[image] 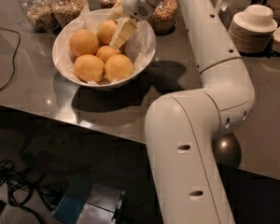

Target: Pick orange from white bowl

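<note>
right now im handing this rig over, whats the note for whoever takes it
Tool: low over the far right side of the white bowl, right beside the back orange. Nothing is lifted.
Things: all five oranges lie in the bowl, the smaller orange in the middle. The bowl stands on the counter.
Done: the approach to the bowl.
Left: grasp the back orange and lift it clear of the bowl.
</note>
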`<state>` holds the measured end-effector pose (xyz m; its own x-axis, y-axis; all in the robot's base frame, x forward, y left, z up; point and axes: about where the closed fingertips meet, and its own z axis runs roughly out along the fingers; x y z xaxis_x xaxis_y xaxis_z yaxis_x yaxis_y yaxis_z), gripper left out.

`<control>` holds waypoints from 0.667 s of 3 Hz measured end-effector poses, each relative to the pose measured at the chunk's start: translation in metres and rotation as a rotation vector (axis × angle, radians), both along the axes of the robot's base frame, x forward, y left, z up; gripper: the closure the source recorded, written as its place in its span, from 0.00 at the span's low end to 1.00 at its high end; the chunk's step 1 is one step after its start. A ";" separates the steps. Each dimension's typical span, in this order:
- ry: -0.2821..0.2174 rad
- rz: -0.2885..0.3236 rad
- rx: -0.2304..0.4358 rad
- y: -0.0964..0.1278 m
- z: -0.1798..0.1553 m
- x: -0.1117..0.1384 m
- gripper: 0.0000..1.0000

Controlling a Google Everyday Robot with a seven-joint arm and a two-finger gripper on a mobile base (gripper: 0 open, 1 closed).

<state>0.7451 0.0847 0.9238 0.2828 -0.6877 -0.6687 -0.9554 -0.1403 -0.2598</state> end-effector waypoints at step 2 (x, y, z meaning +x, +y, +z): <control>0.059 0.001 0.002 0.007 -0.028 0.004 0.41</control>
